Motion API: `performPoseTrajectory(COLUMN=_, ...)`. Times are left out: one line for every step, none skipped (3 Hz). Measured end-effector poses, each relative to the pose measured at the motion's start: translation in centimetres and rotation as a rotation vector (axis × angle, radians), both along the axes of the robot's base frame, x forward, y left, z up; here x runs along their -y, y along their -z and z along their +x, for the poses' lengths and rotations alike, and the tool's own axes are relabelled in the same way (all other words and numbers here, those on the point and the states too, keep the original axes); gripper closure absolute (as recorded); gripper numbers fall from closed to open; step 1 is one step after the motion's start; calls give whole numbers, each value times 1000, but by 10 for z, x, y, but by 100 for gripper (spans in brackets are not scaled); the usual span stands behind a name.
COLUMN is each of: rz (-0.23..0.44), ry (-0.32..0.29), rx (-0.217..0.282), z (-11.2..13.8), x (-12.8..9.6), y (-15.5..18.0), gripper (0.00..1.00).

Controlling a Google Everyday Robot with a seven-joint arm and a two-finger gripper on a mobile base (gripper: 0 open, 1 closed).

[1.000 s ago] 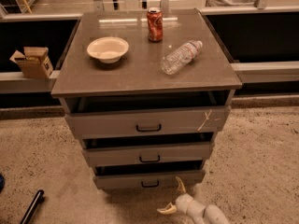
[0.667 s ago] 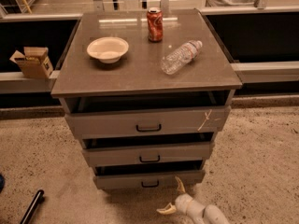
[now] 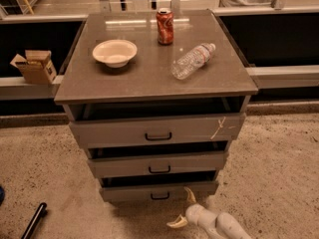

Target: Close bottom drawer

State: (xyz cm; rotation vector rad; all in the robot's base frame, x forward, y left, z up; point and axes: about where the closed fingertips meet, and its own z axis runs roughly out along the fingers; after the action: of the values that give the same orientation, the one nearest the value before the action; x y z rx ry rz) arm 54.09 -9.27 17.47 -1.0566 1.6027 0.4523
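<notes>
The grey cabinet (image 3: pixel 154 78) has three drawers, all pulled out a little. The bottom drawer (image 3: pixel 158 191) is the narrowest, with a plain front and a small black loop handle (image 3: pixel 160 196). A dark gap shows above its front. My gripper (image 3: pixel 182 208) is low above the floor just to the right of the handle and slightly in front of the drawer. Its two pale fingers are spread apart and hold nothing; one fingertip (image 3: pixel 189 192) is up near the drawer front and the other (image 3: pixel 174 223) points left near the floor.
Above are the mid-width drawer (image 3: pixel 158 164) and the widest drawer (image 3: pixel 157 130) with a white scratch mark. On the cabinet top stand a white bowl (image 3: pixel 114 52), a red can (image 3: pixel 165 26) and a lying plastic bottle (image 3: pixel 192 60). A cardboard box (image 3: pixel 34 66) sits left; a black rod (image 3: pixel 34 220) lies bottom left.
</notes>
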Motion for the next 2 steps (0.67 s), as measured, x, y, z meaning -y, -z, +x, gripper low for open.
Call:
performPoseTrajectory(rz=-47, ry=15, rx=-11, z=14, x=2, y=-6, gripper=0)
performPoseTrajectory(rz=-89, ry=26, rx=-39, z=29, x=4, y=-4, gripper=0)
